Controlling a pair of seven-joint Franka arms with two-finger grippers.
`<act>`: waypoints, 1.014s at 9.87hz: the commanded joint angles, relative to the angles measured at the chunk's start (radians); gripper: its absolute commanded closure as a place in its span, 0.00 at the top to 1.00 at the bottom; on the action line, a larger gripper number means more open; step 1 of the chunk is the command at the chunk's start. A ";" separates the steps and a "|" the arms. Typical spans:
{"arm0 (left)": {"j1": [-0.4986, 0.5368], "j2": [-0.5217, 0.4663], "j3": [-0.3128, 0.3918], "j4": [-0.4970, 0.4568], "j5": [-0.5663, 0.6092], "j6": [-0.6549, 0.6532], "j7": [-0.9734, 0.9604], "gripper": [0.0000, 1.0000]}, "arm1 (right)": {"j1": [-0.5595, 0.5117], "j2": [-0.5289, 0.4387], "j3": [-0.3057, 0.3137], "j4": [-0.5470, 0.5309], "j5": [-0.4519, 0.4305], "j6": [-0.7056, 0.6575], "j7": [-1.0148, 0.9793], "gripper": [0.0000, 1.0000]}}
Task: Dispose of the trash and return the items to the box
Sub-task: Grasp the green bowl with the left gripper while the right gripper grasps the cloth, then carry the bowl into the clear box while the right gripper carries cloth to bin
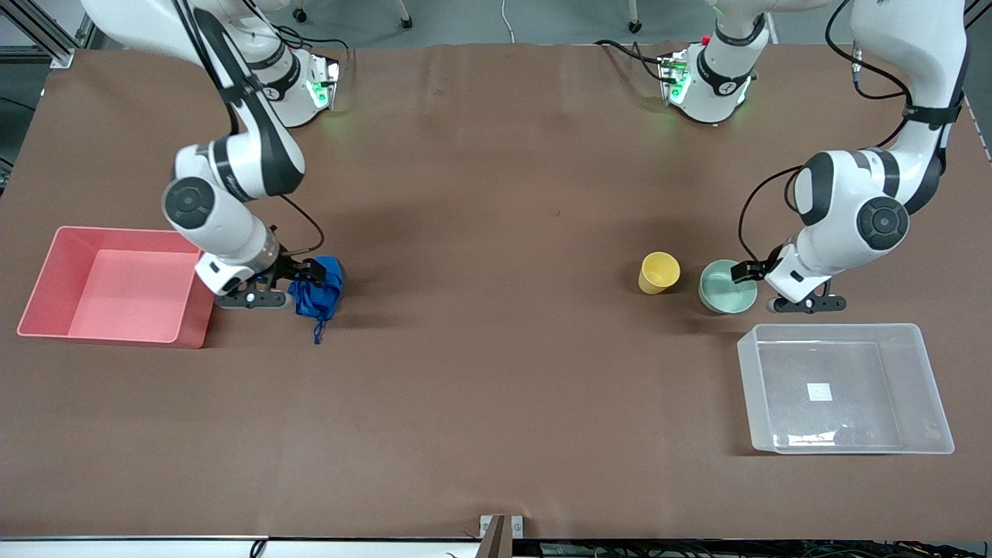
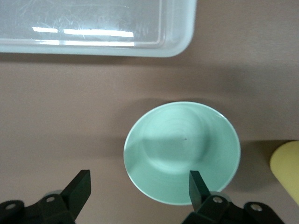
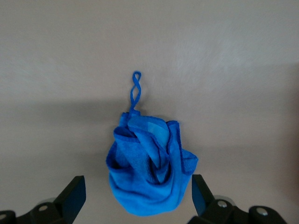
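The right gripper (image 3: 133,198) straddles the blue wad (image 3: 149,165) with open fingers, while the left gripper's (image 2: 140,189) open fingers straddle the green bowl's (image 2: 182,151) rim.

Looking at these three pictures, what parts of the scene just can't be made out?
- Yellow cup: left wrist view, cut off by the picture's edge.
- Clear box: left wrist view, only one corner shows.
- Blue trash: right wrist view, its underside hidden; touch with the right claw unclear.
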 commanded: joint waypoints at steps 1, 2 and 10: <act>0.048 0.056 -0.005 -0.022 -0.012 0.061 0.061 0.89 | 0.002 0.043 -0.010 -0.033 -0.029 0.076 0.022 1.00; 0.056 0.064 -0.008 -0.026 -0.012 0.066 0.075 0.85 | 0.002 0.054 -0.011 -0.034 -0.029 0.092 0.022 1.00; 0.053 0.124 -0.046 -0.028 -0.034 0.141 0.058 0.21 | -0.003 0.097 -0.011 -0.081 -0.031 0.218 0.072 0.01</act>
